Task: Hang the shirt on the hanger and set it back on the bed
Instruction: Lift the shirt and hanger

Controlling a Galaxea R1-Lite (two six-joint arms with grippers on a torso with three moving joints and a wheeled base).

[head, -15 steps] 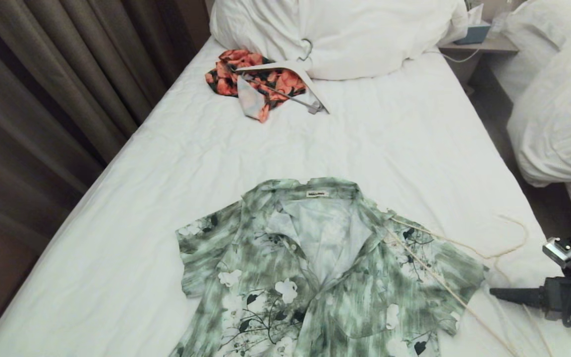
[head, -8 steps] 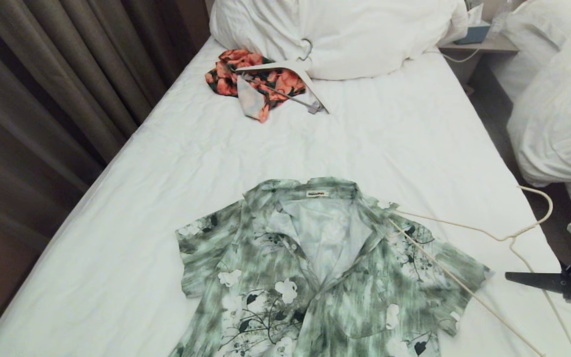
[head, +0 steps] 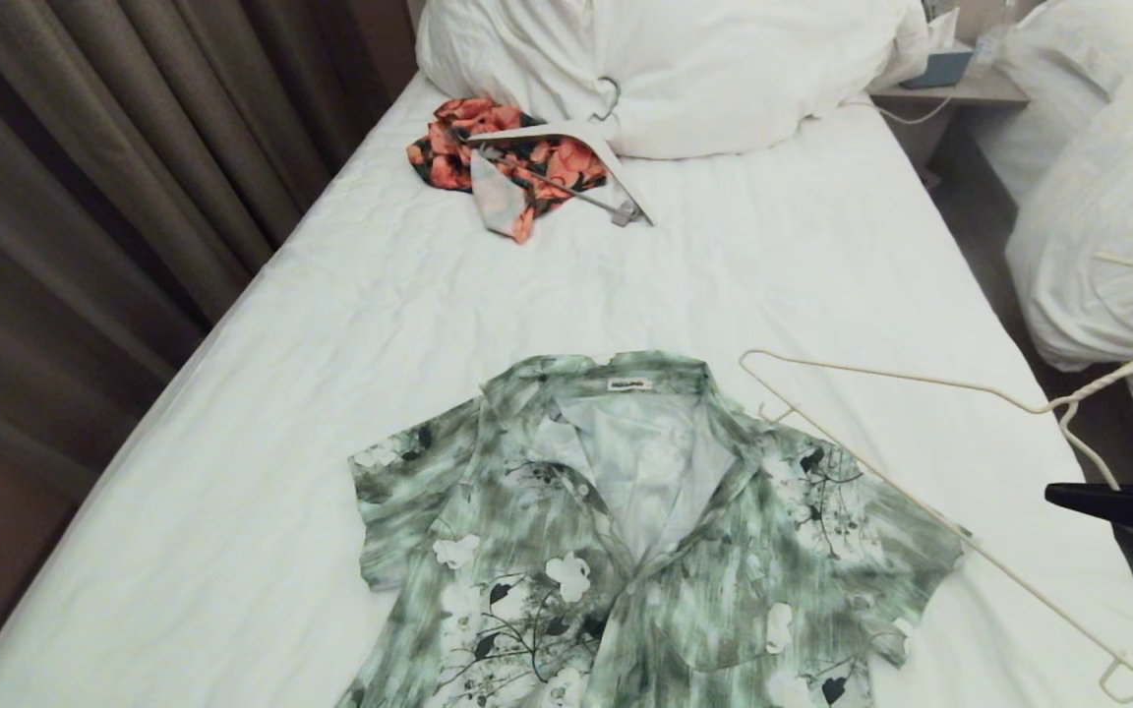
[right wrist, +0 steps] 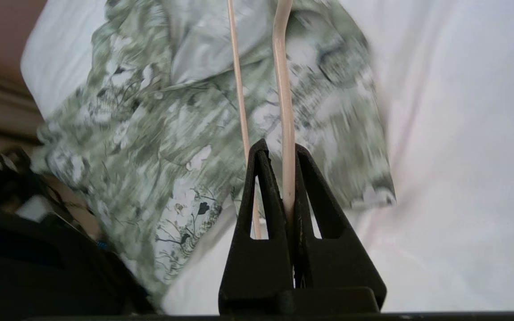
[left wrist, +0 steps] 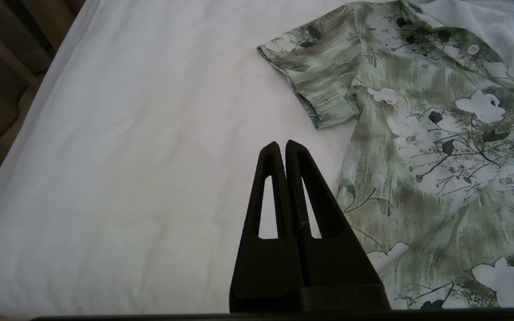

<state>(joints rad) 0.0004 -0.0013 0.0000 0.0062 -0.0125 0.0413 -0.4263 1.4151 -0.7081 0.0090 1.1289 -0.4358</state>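
Note:
The green-and-white floral shirt [head: 626, 531] lies flat and open-collared on the bed [head: 773, 275], near its foot. My right gripper [head: 1058, 492] is at the right edge of the bed, shut on the thin cream wire hanger [head: 921, 383]. The hanger is lifted and tilted, its far corner hovering just past the shirt's right shoulder and its hook up at the right. In the right wrist view the gripper [right wrist: 279, 149] pinches one hanger wire [right wrist: 283, 89] above the shirt [right wrist: 159, 133]. My left gripper [left wrist: 282, 145] is shut and empty, over bare sheet beside the shirt's sleeve [left wrist: 319, 80].
An orange-and-black garment [head: 517, 157] with a thick white hanger [head: 566, 133] lies near the bunched duvet [head: 685, 59]. Brown curtains [head: 114, 147] run along the left. A neighbouring bed [head: 1107, 216] and a nightstand [head: 950, 88] stand to the right.
My right gripper has gone up and to the right with the hanger. The hanger has come off the shirt's shoulder and the sheet, and its hook has swung higher.

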